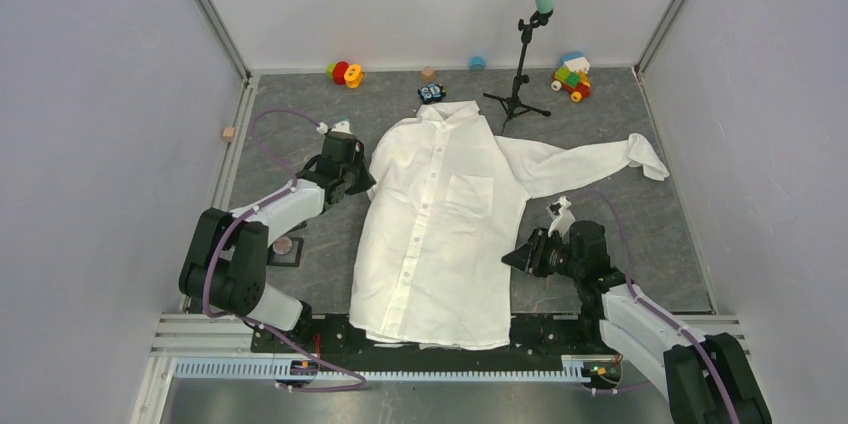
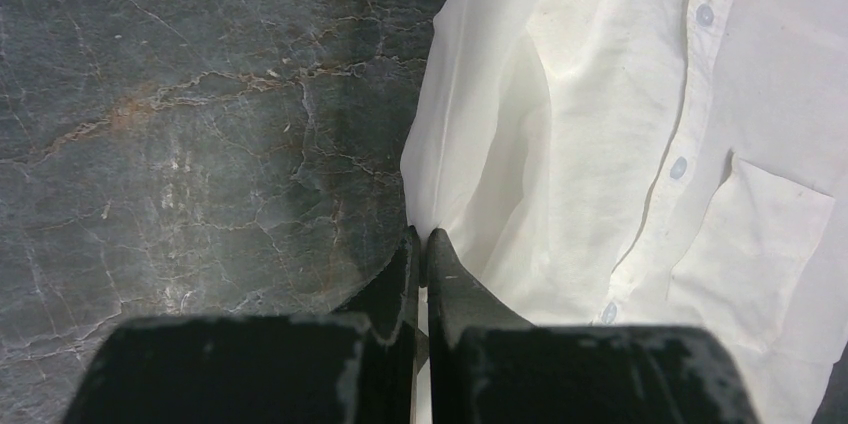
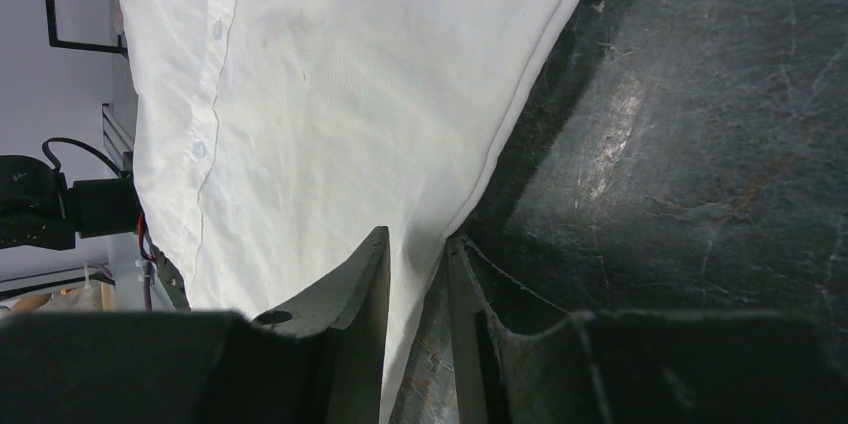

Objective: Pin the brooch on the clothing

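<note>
Evidently working both sides of the shirt [image 1: 430,234] at once, spreading it, by the look of things, so as to be giving the brooch a flat, smooth patch to go into. Dealing with a garment lying front-up on the tabletop [image 1: 620,244], collar [image 1: 455,112] at the far end, chest pocket [image 1: 470,194] showing, one sleeve [image 1: 580,159] trailing out to the right.

Setting the left claw [image 2: 421,239] at the shirt's edge on its own side, up near the shoulder. Fingers [image 2: 400,284] all but touching, a sliver of white cloth seeming to sit between them, so judging it to be nipping the edge.

Holding the right claw [image 3: 412,244] low at the opposite side seam, fingers narrowly parted, with the edge running through the gap and dark tabletop showing beside it. Judging this one to be straddling the cloth, not yet clamping it.

Not finding the brooch for certain. Possibly looking at it in the small round reddish thing [image 1: 284,243] on a dark pad [image 1: 292,258] beside the left arm [image 1: 270,209], well apart from the shirt, though too small to tell. Treating the pinning itself as not yet begun, with neither claw touching anything but cloth.
</note>
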Controlling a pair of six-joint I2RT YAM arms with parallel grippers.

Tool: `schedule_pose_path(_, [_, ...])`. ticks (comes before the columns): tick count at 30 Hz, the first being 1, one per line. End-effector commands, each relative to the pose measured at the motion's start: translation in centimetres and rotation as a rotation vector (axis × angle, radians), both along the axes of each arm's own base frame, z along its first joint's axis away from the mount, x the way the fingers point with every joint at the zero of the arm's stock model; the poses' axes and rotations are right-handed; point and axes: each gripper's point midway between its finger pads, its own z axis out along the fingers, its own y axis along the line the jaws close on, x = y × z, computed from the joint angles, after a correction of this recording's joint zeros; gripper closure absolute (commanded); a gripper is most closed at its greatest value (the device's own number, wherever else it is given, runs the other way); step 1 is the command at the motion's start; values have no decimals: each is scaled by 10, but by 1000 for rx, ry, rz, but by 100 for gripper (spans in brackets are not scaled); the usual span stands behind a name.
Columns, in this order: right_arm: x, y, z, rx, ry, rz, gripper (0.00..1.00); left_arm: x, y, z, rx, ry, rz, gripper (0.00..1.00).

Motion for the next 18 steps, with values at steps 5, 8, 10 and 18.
schedule_pose_path(5, [-27,-3,-29,-3,60,22,82,2,-2,6,-24,-34,-14,98])
schedule_pose_path(8, [-23,-9,-34,-55,62,3,100,6,8,5,13,-29,12,98])
schedule_pose_path(10, [-18,-20,-41,-136,59,-33,100,11,22,5,43,-24,48,98])
schedule_pose_path(18, [0,-69,-52,-414,42,-181,100,23,67,7,180,-3,138,98])
